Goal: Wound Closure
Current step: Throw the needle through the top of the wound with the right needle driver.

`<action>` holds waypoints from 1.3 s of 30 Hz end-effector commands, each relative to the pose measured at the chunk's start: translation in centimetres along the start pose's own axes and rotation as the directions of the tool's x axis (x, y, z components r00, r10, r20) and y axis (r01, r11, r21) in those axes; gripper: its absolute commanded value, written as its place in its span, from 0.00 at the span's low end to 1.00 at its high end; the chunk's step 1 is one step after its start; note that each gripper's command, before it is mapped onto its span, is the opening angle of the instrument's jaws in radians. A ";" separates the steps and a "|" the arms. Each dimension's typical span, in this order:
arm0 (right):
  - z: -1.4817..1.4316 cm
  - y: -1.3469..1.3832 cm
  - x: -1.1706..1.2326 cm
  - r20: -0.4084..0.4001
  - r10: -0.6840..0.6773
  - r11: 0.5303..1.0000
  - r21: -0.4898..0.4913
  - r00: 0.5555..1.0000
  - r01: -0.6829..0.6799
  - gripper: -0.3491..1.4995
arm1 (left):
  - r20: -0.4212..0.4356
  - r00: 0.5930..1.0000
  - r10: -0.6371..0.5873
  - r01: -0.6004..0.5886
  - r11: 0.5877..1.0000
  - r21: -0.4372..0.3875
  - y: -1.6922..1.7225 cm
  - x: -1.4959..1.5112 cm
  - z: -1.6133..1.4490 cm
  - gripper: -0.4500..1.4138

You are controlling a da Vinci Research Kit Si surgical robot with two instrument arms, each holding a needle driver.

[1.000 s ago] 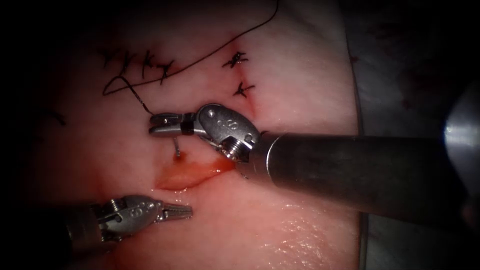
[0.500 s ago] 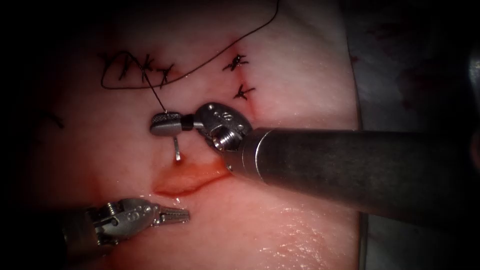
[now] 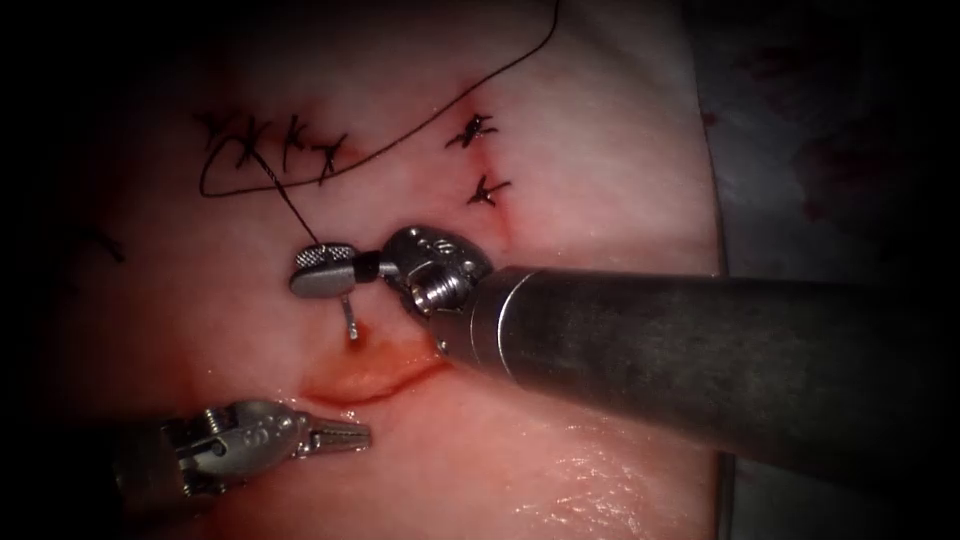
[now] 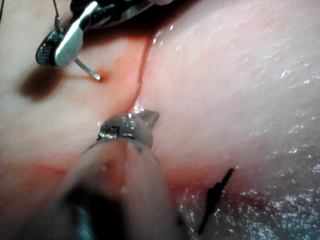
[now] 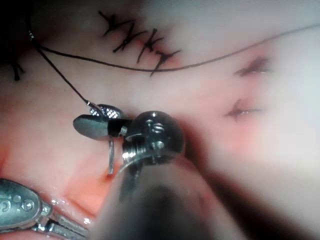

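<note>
Gripping needle [image 3: 350,318] near its tail, right claw [image 3: 322,270] (tip on tissue [image 3: 600,180]).

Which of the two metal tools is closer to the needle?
Right. The right tool holds the needle in shut jaws, its tip touching the tissue above the cut. The left tool sits below the cut, holding nothing.

Two grippers [image 3: 322,272] [image 3: 345,436], one needle [image 3: 351,322], one thread [image 3: 430,128], one cut [image 3: 365,377].
</note>
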 end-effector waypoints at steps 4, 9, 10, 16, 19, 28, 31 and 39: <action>0.06 0.04 0.01 0.017 0.008 0.999 -0.035 1.000 -0.007 0.00 | 0.001 1.000 0.005 -0.005 1.000 0.003 -0.03 -0.04 0.04 0.00; 0.03 0.06 -0.06 0.024 0.043 0.998 -0.041 0.999 -0.042 0.00 | 0.001 1.000 0.006 -0.006 1.000 0.001 -0.04 -0.06 0.02 0.00; 0.03 0.07 -0.09 0.026 0.070 0.997 -0.045 0.997 -0.069 0.00 | 0.002 1.000 0.006 -0.006 1.000 0.003 -0.05 -0.06 0.02 0.00; 0.02 0.05 -0.20 0.025 0.126 0.992 -0.008 0.992 -0.126 0.00 | 0.003 1.000 0.002 -0.002 1.000 0.004 -0.08 -0.02 0.01 0.00; 0.04 0.02 -0.22 0.012 0.142 0.990 0.019 0.990 -0.142 0.00 | 0.004 1.000 0.000 0.000 1.000 0.005 -0.09 -0.01 0.00 0.00; 0.16 -0.02 -0.39 0.024 0.212 0.976 0.035 0.977 -0.213 0.00 | 0.007 1.000 0.000 0.000 1.000 0.010 -0.11 -0.01 -0.04 0.00; 0.16 -0.04 -0.44 0.031 0.227 0.973 0.036 0.973 -0.228 0.00 | 0.007 1.000 -0.001 0.001 1.000 0.009 -0.11 0.00 -0.05 0.00; 0.16 -0.12 -0.53 0.048 0.254 0.966 0.043 0.966 -0.256 0.00 | 0.009 1.000 -0.004 0.004 1.000 0.012 -0.14 0.02 -0.06 0.00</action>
